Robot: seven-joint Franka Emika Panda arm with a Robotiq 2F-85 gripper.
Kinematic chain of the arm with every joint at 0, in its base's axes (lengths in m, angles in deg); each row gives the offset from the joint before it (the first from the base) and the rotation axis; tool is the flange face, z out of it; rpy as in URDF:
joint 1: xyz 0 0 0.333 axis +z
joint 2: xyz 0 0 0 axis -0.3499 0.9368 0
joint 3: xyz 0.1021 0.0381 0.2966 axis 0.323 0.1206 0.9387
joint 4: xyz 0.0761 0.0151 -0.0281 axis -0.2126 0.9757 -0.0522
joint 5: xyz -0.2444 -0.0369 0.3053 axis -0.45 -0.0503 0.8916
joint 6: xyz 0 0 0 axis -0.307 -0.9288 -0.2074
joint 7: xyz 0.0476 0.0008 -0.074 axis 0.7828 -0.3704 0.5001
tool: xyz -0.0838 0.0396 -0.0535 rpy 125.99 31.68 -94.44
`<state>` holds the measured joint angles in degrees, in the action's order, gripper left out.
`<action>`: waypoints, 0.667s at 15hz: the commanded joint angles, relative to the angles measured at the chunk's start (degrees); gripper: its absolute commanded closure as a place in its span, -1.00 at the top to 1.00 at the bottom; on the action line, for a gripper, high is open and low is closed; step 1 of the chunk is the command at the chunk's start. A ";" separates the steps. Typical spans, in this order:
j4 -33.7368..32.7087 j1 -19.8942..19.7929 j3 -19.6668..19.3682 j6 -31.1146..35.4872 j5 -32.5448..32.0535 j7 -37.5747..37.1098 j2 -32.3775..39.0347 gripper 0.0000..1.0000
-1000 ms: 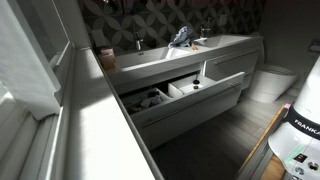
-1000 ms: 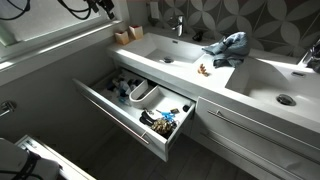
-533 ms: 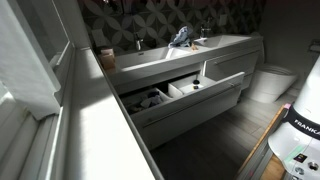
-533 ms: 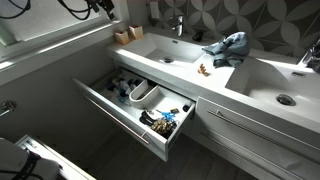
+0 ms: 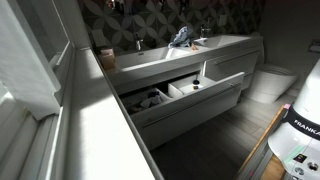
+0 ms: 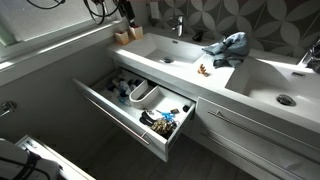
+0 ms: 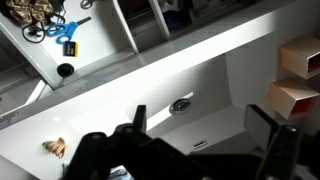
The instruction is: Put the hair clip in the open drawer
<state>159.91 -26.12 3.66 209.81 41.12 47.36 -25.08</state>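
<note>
The hair clip (image 6: 203, 70) is a small tan-brown claw-shaped thing lying on the white counter between the two sinks. It also shows at the lower left of the wrist view (image 7: 55, 148). The open drawer (image 6: 120, 115) is pulled out under the sink nearer the wall, with white dividers and several items inside. It shows in both exterior views (image 5: 215, 84) and at the top of the wrist view (image 7: 130, 30). My gripper (image 7: 205, 135) is open and empty, high above the sink basin. In an exterior view it (image 6: 125, 10) hangs at the top edge, far from the clip.
A crumpled pale blue-grey cloth-like thing (image 6: 230, 46) lies by the wall between the sinks. It also shows in an exterior view (image 5: 180, 38). Silver faucets (image 6: 180, 25) stand behind each basin. Two small brown boxes (image 6: 125, 36) sit on the counter's end. The drain (image 7: 180, 104) lies below the gripper.
The gripper has moved along the top of an exterior view toward the sink and faucet. The clip, cloth and drawer have not moved.
</note>
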 commanded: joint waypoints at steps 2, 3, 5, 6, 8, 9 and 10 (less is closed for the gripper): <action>-9.35 -3.67 -3.62 0.51 -4.33 -8.58 11.48 1.00; -10.52 -4.06 -4.59 0.80 -5.73 -10.74 13.26 1.00; -13.63 -4.42 -6.65 1.24 -8.06 -15.33 17.37 1.00; -14.98 -4.38 -7.74 2.06 -9.32 -17.43 19.36 1.00; -18.34 -4.55 -9.56 2.93 -10.42 -19.55 23.47 1.00; -19.78 -4.69 -10.33 3.62 -10.73 -20.04 25.36 1.00; -21.21 -4.76 -11.13 3.78 -11.26 -20.50 27.17 1.00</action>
<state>144.97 -30.68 -5.60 213.04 32.13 30.26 -3.98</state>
